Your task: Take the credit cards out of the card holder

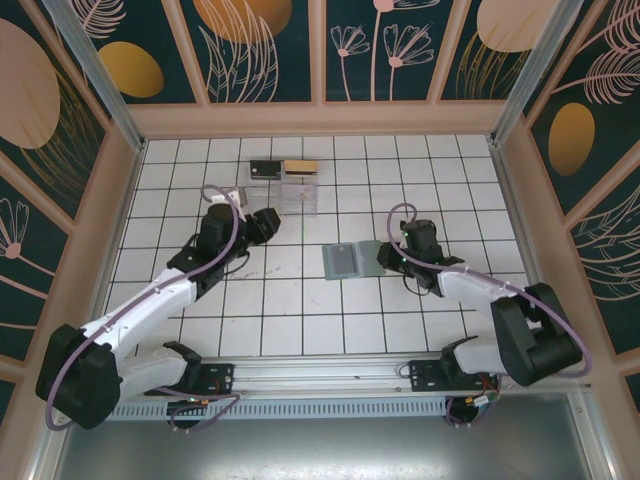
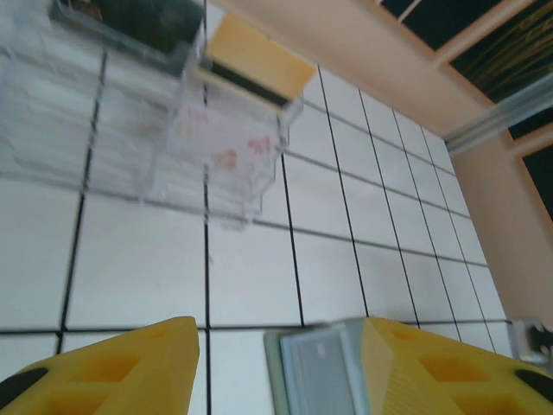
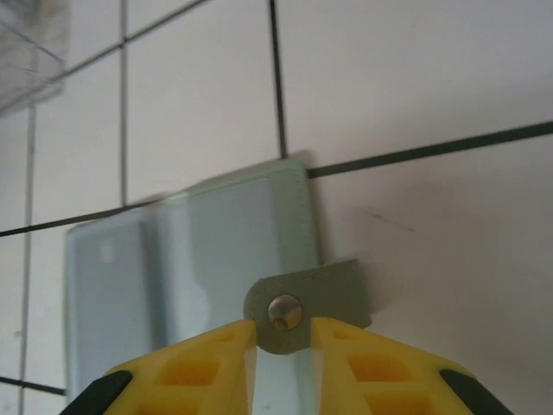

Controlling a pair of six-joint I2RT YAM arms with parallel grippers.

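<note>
The card holder [image 1: 345, 262] lay open and flat on the white tiled worktop [image 1: 290, 310], nearer the arms than the clear plastic box [image 1: 300, 196] and off to that box's right. Its two grey-green panels lay side by side, and a small snap tab [image 3: 304, 303] stuck out from the panel edge farthest from the box.

The right pincer [image 1: 383, 258] sat at that same edge, on the far side of the holder from the box. In the right wrist view, the pincer's [image 3: 283, 337] yellow fingers [image 3: 194, 367] stood close together, with the tab's rounded end and its metal stud in the narrow gap between them. They seemed to touch the tab, but I could not tell whether they were truly pinching it.

The left pincer [image 1: 268, 222] hovered just beside the box's near left corner, well apart from the holder. It was spread, with only tile and part of the holder in view beyond, between the fingers [image 2: 121, 372].

One tan-gold credit card [image 1: 300, 166] lay in the box's far row, with a dark flat thing [image 1: 265, 168] to its left.
</note>
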